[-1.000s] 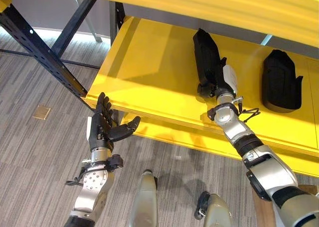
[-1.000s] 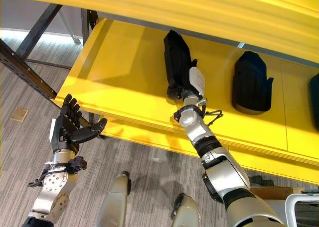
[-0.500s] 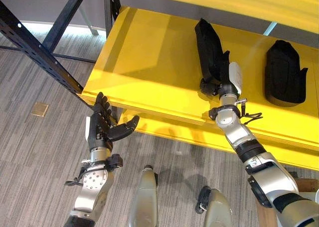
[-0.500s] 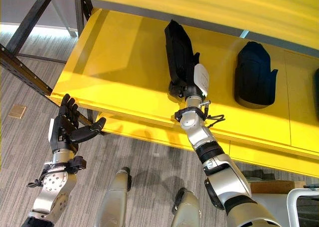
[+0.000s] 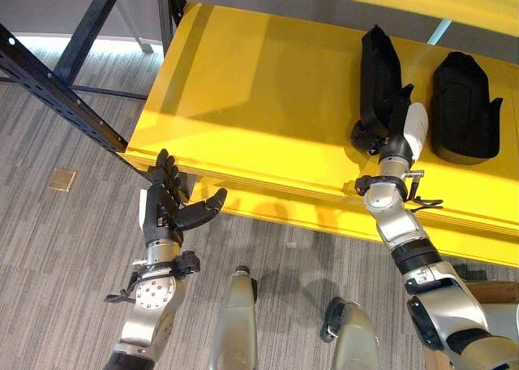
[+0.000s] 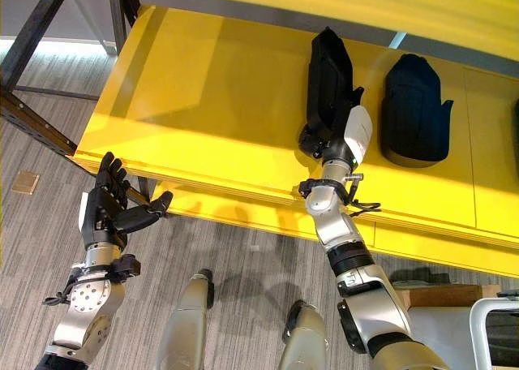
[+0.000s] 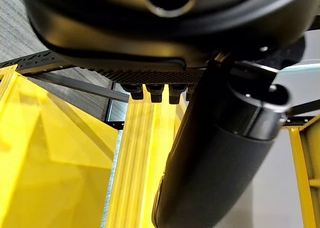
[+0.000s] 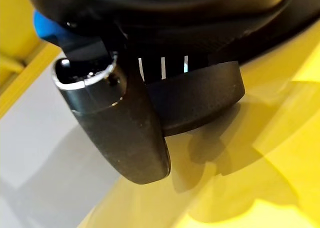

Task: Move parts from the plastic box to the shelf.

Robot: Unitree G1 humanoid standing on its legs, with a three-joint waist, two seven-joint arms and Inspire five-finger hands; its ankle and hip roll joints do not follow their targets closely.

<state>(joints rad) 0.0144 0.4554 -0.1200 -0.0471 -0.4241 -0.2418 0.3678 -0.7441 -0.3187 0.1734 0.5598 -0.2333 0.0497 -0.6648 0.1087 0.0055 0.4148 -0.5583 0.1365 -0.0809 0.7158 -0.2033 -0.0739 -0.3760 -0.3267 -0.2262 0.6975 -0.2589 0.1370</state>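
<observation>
Gripping one black part [image 5: 379, 78] on the yellow shelf [image 5: 251, 102], my right hand [image 5: 397, 131] curls round it. A second part [image 5: 462, 106] lies beside. Left hand [image 5: 170, 204] hangs spread, empty.

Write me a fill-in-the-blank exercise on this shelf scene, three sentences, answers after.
1. The right hand holds a black part over the ____ shelf.
2. A second black part lies on the shelf to the robot's ____ of the held one.
3. The left hand is open and holds ____.

Answers: yellow; right; nothing
</observation>
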